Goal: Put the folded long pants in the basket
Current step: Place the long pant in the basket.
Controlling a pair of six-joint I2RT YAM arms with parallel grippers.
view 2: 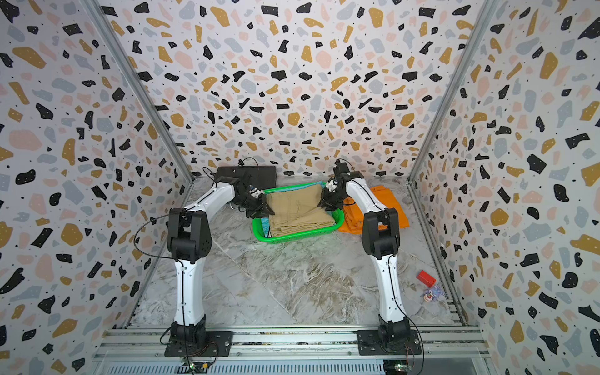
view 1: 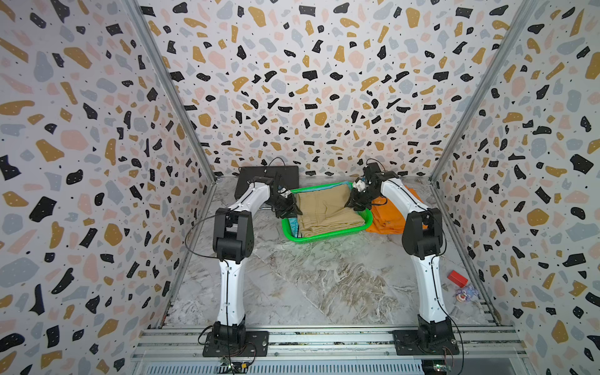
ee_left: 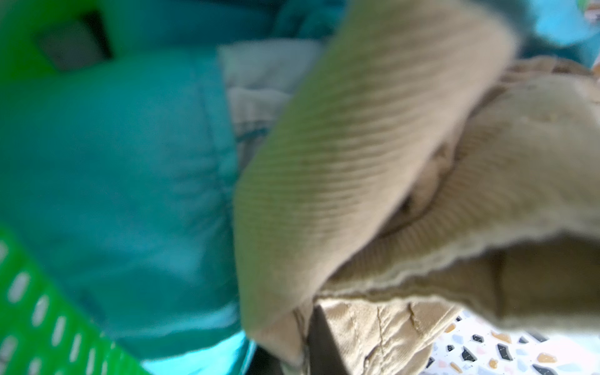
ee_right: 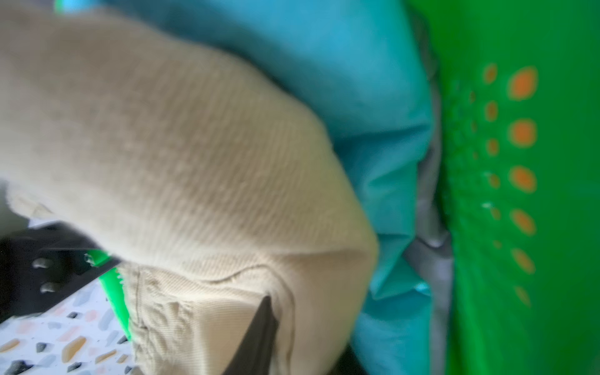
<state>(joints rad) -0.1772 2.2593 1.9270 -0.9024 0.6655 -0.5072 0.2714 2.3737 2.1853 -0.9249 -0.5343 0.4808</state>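
Left fingers point(ee_left: 323, 347) and right fingers point(ee_right: 256, 341), spread indiscernible, flank folded khaki-tan cloth pants point(view 1: 328, 207) lying in the bright green perforated plastic basket point(view 1: 324, 238): placement apparently ending; next calls for a snag-free retreat.

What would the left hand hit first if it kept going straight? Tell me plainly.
The tan pants on top in the green basket. The left hand points at their side edge, seemingly touching the cloth, though depth is unclear.
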